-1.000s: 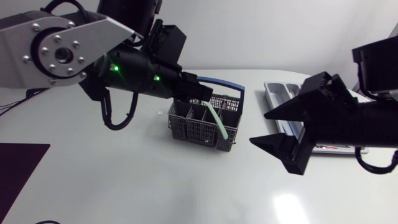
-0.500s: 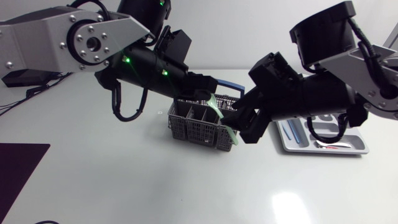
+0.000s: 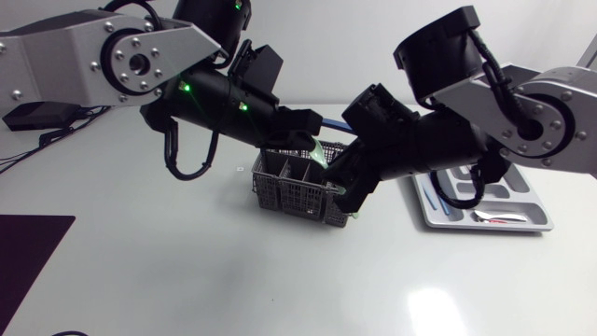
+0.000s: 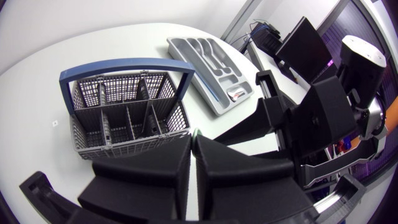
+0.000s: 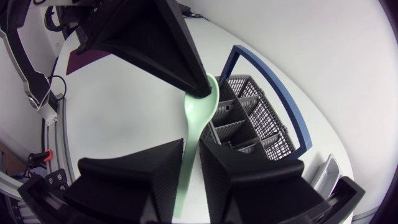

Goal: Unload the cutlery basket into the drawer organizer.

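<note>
White table [image 3: 187, 271], grey basket [image 3: 284, 191]; green spoon [image 5: 200, 109] in left jaws' pinch, between right jaws (grip unclear).

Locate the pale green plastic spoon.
The spoon sits centre of the head view, over the grey mesh cutlery basket: bowl pinched in the left gripper, handle slanting down to the right gripper.

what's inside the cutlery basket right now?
Visible compartments of the cutlery basket look empty. Its near edge is hidden by the left pincer, which holds the green spoon.
</note>
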Controlling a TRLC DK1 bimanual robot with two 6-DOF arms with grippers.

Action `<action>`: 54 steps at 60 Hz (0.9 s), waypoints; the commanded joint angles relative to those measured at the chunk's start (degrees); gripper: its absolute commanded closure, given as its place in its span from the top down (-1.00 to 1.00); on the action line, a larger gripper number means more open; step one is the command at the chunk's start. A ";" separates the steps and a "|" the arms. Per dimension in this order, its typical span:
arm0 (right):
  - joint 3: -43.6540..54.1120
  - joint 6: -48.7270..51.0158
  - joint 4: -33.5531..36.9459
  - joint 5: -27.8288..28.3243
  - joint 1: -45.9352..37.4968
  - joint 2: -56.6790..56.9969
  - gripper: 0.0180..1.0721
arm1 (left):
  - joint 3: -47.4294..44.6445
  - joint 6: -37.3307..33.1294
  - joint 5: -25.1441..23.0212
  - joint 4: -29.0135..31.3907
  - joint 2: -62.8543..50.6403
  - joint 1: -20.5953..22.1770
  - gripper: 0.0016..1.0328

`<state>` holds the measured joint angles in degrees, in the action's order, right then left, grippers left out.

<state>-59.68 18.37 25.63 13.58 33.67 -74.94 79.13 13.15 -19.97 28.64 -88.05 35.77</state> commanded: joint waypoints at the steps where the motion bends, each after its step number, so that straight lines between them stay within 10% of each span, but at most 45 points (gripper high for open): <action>1: -1.32 -1.06 0.12 -0.40 0.52 -1.09 -0.81 | 1.64 1.35 -0.86 0.45 -0.98 -0.44 -0.93; 14: -0.44 -0.44 0.48 -0.05 0.43 -1.26 -0.89 | 1.73 1.44 -0.86 0.45 -0.72 -0.52 -0.65; 32: 3.08 2.81 2.23 2.32 -0.54 1.02 -0.89 | 4.01 1.62 -0.86 -0.17 0.95 -2.02 0.22; 54: 9.14 18.89 12.17 12.34 -15.39 6.21 -0.89 | 3.04 -1.63 -0.07 -2.28 1.74 -6.33 0.30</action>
<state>-52.53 31.55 35.35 24.08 22.39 -70.00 82.46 12.95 -20.27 26.89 -86.76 30.00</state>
